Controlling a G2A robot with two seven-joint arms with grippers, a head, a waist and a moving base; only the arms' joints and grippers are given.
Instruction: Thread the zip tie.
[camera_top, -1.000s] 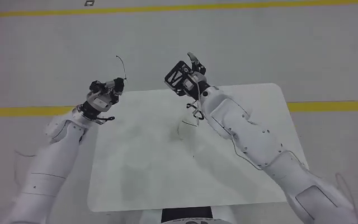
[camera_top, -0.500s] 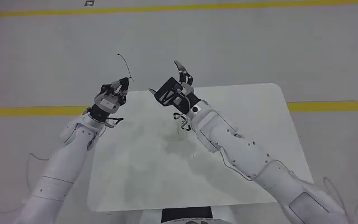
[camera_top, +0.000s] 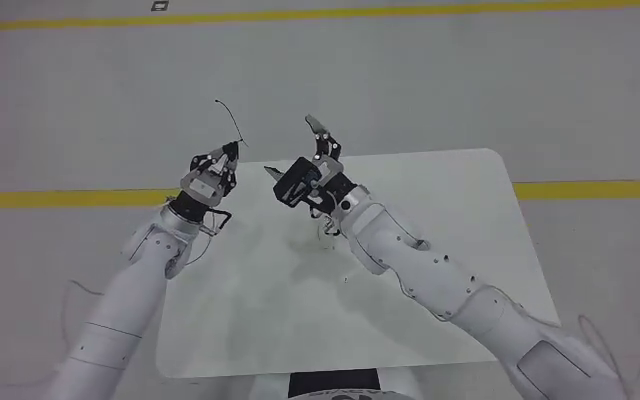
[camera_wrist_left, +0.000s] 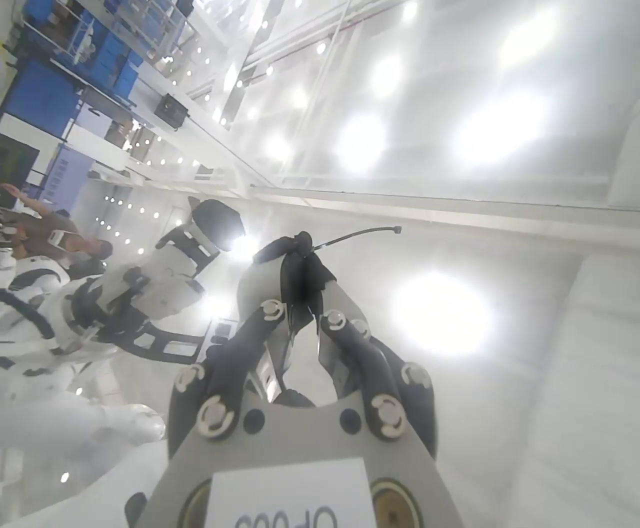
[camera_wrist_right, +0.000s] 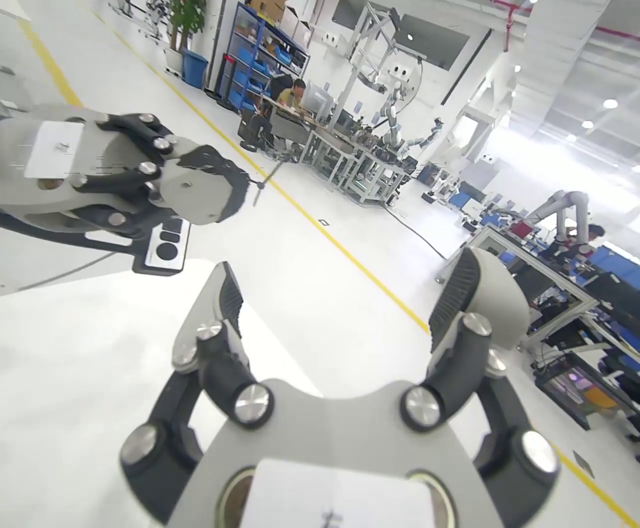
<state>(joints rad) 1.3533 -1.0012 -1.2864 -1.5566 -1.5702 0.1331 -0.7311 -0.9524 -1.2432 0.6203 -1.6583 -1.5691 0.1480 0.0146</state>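
A thin black zip tie (camera_top: 230, 119) sticks up from my left gripper (camera_top: 228, 153), which is shut on it above the table's far left corner. In the left wrist view the zip tie (camera_wrist_left: 357, 234) juts out past the closed fingertips, its small head at the free end. My right gripper (camera_top: 298, 148) stands open and empty a short way to the right, raised over the table's far edge. In the right wrist view the left gripper is to the upper left of the open fingers (camera_wrist_right: 465, 280), with the zip tie (camera_wrist_right: 265, 181) beyond it.
The white table (camera_top: 440, 290) lies below both arms, with a faint smudge near its middle. Grey floor with yellow lines (camera_top: 570, 188) surrounds it. Workbenches and other robots (camera_wrist_right: 390, 130) stand far off in the hall.
My left gripper has carried the zip tie rightward and nearer the table. My right gripper has swung left toward it and turned, closing the gap between the two.
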